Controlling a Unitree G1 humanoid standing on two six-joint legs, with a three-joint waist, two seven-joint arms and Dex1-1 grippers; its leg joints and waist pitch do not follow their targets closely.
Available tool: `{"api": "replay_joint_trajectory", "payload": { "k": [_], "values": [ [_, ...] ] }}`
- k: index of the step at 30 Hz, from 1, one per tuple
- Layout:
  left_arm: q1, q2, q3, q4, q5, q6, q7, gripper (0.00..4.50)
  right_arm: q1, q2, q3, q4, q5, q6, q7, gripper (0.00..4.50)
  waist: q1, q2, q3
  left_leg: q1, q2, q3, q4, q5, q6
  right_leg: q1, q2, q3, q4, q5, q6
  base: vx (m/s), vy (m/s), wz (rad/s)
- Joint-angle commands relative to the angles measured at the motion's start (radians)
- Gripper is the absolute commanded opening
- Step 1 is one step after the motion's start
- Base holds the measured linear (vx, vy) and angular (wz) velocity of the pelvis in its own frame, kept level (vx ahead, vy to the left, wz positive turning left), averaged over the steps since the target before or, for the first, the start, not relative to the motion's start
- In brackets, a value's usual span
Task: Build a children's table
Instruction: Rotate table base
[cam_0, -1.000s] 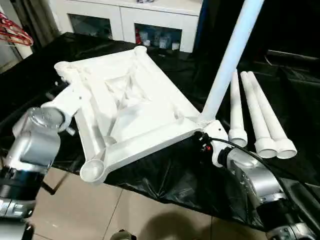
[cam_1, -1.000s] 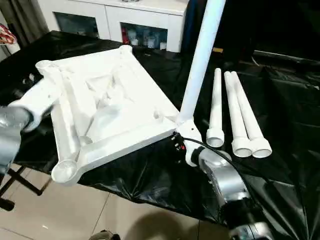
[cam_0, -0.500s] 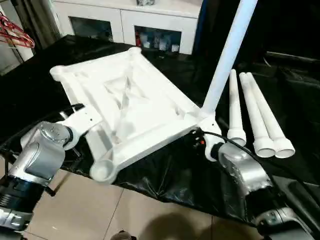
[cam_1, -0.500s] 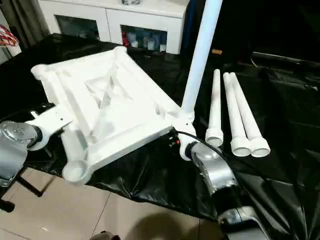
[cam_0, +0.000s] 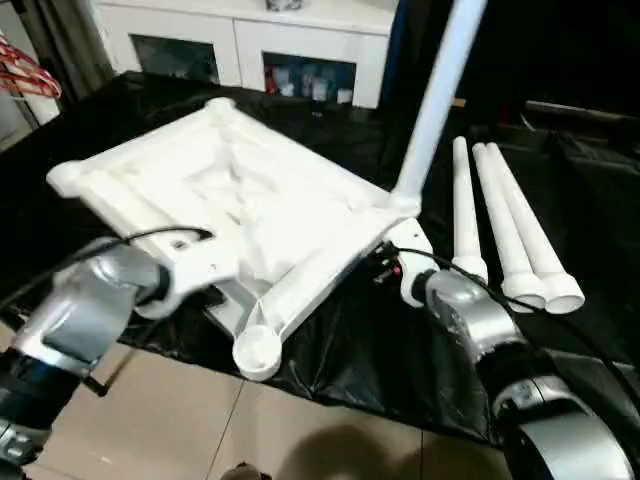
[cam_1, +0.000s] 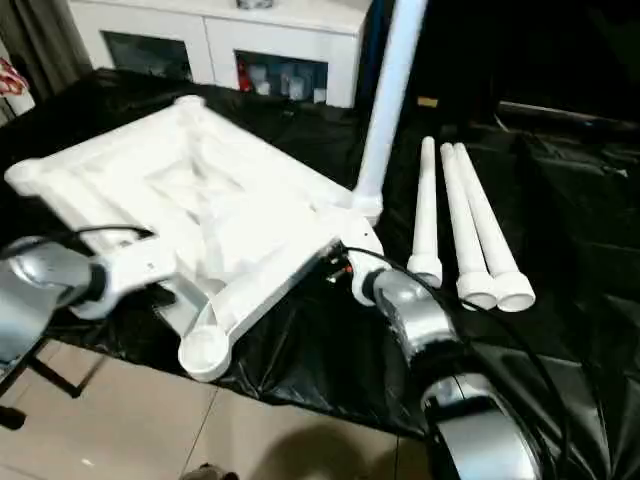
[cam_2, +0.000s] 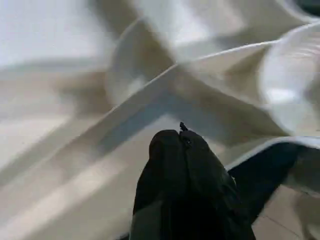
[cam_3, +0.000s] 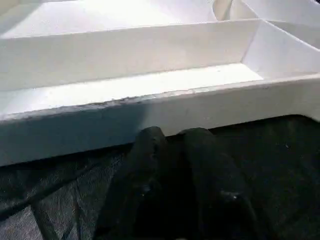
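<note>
**One leg in, three to go**

Lying upside down on the black sheet (cam_0: 330, 350): the table top (cam_0: 240, 215), ribbed underside up, one corner socket (cam_0: 257, 352) jutting over the table edge toward the floor. Already seated upright in the far right corner: one leg (cam_0: 435, 100). Lined up side by side on the sheet to the right, well apart from any socket: three loose legs (cam_0: 505, 225). Pressed shut against a rib of the top with nothing between its fingers: the left gripper (cam_2: 181, 142). Just below the top's near rim, over the sheet: the right gripper (cam_3: 172, 137), fingers nearly together, clasping nothing visible. Judged about a quarter done; three sockets unfilled.
</note>
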Motion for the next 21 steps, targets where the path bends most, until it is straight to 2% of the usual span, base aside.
{"api": "replay_joint_trajectory", "payload": {
  "k": [1,5,7,11,13,19,20,21],
  "values": [
    [0.005,-0.006,-0.061,0.018,-0.027,-0.021,-0.068,0.00,-0.037,0.004,-0.004,0.035,-0.016,-0.035,0.010,0.55,0.004,0.004,-0.067,0.017,0.044,-0.013,-0.065,-0.092,0.026,0.052,-0.073,0.048,-0.055,0.018,-0.267,0.000,0.000,0.00],
    [-0.013,-0.028,-0.077,0.036,-0.032,-0.037,-0.081,0.00,-0.056,0.012,-0.006,0.066,-0.015,-0.054,0.020,0.38,0.003,0.005,-0.069,0.015,0.044,-0.013,-0.062,-0.065,0.033,0.056,-0.071,0.048,-0.049,0.068,-0.271,0.000,0.000,0.00],
    [-0.028,-0.054,-0.102,0.063,-0.027,-0.054,-0.084,0.00,-0.074,0.023,-0.003,0.097,-0.017,-0.074,0.024,0.08,0.003,0.007,-0.069,0.015,0.043,-0.012,-0.062,-0.073,0.033,0.055,-0.071,0.047,-0.051,0.060,-0.278,0.000,0.000,0.00],
    [-0.041,-0.090,-0.124,0.102,-0.007,-0.078,-0.060,0.00,-0.088,0.034,0.000,0.119,-0.020,-0.089,0.025,0.03,0.002,0.006,-0.071,0.016,0.045,-0.013,-0.061,-0.078,0.032,0.057,-0.072,0.048,-0.050,0.072,-0.277,0.000,0.000,0.00],
    [-0.059,-0.142,-0.124,0.144,0.004,-0.092,-0.009,0.00,-0.095,0.046,-0.002,0.133,-0.018,-0.102,0.031,0.03,0.003,0.006,-0.072,0.018,0.045,-0.012,-0.060,-0.073,0.036,0.057,-0.072,0.047,-0.049,0.082,-0.281,0.000,0.000,0.00],
    [-0.100,-0.243,-0.104,0.215,0.013,-0.090,0.103,0.00,-0.090,0.069,-0.002,0.123,-0.007,-0.116,0.065,0.03,0.005,0.005,-0.069,0.018,0.048,-0.014,-0.064,-0.130,0.026,0.057,-0.075,0.048,-0.060,-0.001,-0.266,0.000,0.000,0.00],
    [-0.129,-0.281,-0.095,0.267,0.026,-0.101,0.161,0.00,-0.089,0.077,-0.005,0.123,0.001,-0.131,0.094,0.03,0.004,0.003,-0.068,0.017,0.049,-0.014,-0.065,-0.139,0.025,0.056,-0.076,0.048,-0.061,-0.018,-0.264,0.000,0.000,0.00],
    [-0.144,-0.298,-0.090,0.292,0.029,-0.105,0.185,0.00,-0.090,0.081,-0.009,0.121,0.008,-0.137,0.108,0.03,0.005,0.010,-0.068,0.016,0.047,-0.015,-0.064,-0.145,0.021,0.057,-0.076,0.047,-0.063,-0.026,-0.259,0.000,0.000,0.00]
  ]
}}
